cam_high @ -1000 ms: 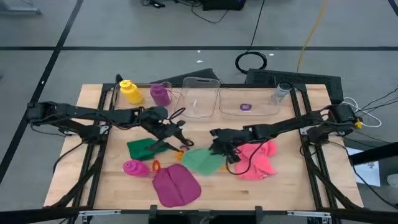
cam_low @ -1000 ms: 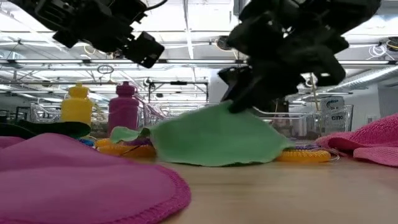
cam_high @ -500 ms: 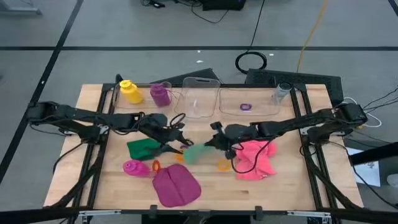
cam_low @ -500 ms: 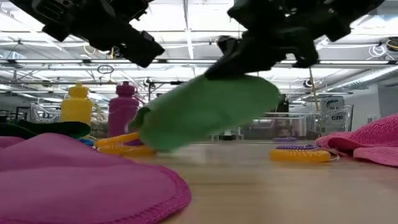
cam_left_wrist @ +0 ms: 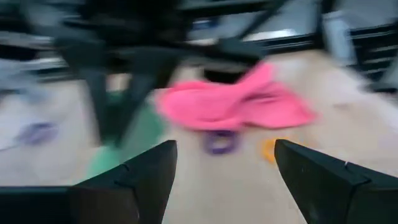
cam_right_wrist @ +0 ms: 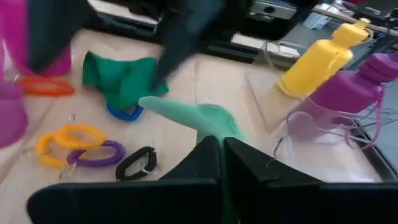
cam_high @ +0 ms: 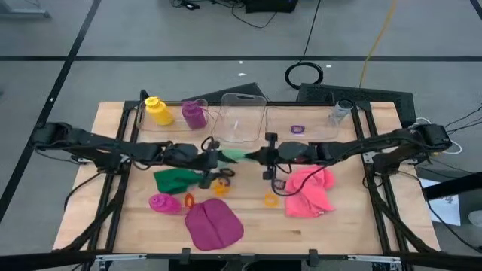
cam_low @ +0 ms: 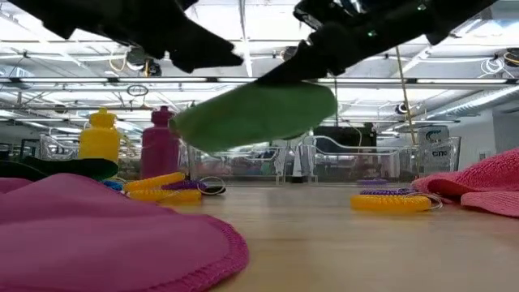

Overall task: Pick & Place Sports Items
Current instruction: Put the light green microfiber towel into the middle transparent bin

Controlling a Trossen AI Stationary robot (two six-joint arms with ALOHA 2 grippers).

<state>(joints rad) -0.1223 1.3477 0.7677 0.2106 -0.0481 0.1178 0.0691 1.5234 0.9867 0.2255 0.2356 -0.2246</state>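
My right gripper (cam_high: 261, 156) is shut on a light green cloth (cam_high: 235, 154), held above the table's middle; the cloth also shows in the low view (cam_low: 255, 113). My left gripper (cam_high: 212, 159) is open just left of the cloth and holds nothing; in its wrist view (cam_left_wrist: 224, 158) the cloth (cam_left_wrist: 124, 149) shows beyond one finger. A dark green cloth (cam_high: 177, 179), a magenta cloth (cam_high: 213, 224), a pink cloth (cam_high: 309, 190) and a magenta bottle (cam_high: 162, 203) lie on the table. Yellow (cam_high: 157, 111) and purple (cam_high: 194, 114) bottles stand at the far left. My right gripper pinches the light green cloth between its two shut fingers at one bunched end (cam_right_wrist: 211, 124). The fingers come about level from the table's right side. The cloth is lifted clear of the table, and its free end (cam_right_wrist: 155, 104) reaches toward my left gripper.
Three clear bins (cam_high: 242, 120) (cam_high: 316, 124) stand at the far edge, one with a purple ring (cam_high: 297, 129) in it. A yellow ring (cam_high: 270, 199), an orange ring (cam_high: 188, 200) and several small rings (cam_high: 220, 181) lie near the middle. A clear cup (cam_high: 339, 113) stands far right.
My right gripper has risen and gone toward the far edge with the light green cloth. The cloth, which lay spread on the table, now hangs bunched and clear of it, and the yellow ring it covered lies bare.
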